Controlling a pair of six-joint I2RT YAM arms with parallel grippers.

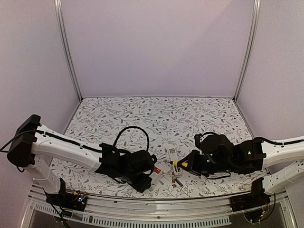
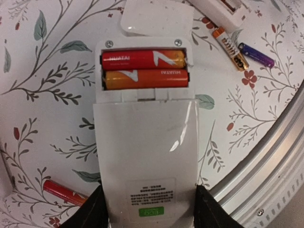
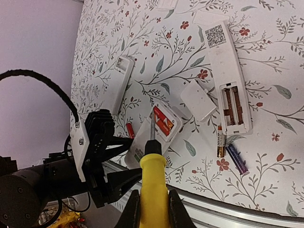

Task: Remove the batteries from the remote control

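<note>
My left gripper is shut on the lower end of a white remote lying back-up on the table. Its compartment is open and holds two red/orange batteries, side by side. My right gripper is shut on a yellow-handled screwdriver; its metal tip is still short of that compartment. Loose batteries lie on the table: an orange-and-gold one, a dark blue one and a red one. In the top view both grippers meet near the front edge.
A second white remote with a QR label lies to the right, its compartment empty, a loose cover beside it. A third white remote lies further left. Another cover lies beyond the held remote. The metal table rail runs close by.
</note>
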